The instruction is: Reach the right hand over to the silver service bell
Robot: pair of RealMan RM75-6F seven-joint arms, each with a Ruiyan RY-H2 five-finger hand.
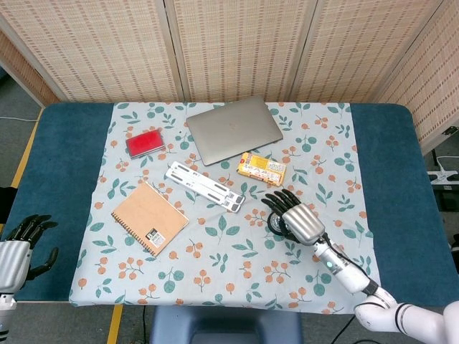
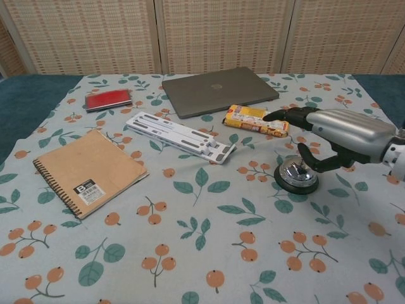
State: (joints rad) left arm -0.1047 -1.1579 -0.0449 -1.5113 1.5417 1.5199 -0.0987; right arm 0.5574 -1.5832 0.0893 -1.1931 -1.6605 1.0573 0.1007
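Observation:
The silver service bell [image 2: 297, 176] on its black base stands on the floral cloth, right of centre; in the head view the bell [image 1: 275, 223] is mostly covered by my hand. My right hand [image 1: 296, 217] hovers right above it, fingers spread and holding nothing; in the chest view the right hand [image 2: 335, 135] hangs a little above the bell dome, thumb curved down beside it. Whether it touches the bell is unclear. My left hand [image 1: 20, 246] stays off the table's front left corner, fingers apart and empty.
On the floral cloth [image 1: 215, 251] lie a grey laptop [image 1: 234, 129], a yellow snack box [image 1: 262, 168] just behind the bell, a white folding stand [image 1: 204, 186], a brown spiral notebook [image 1: 149, 217] and a red case [image 1: 145, 142].

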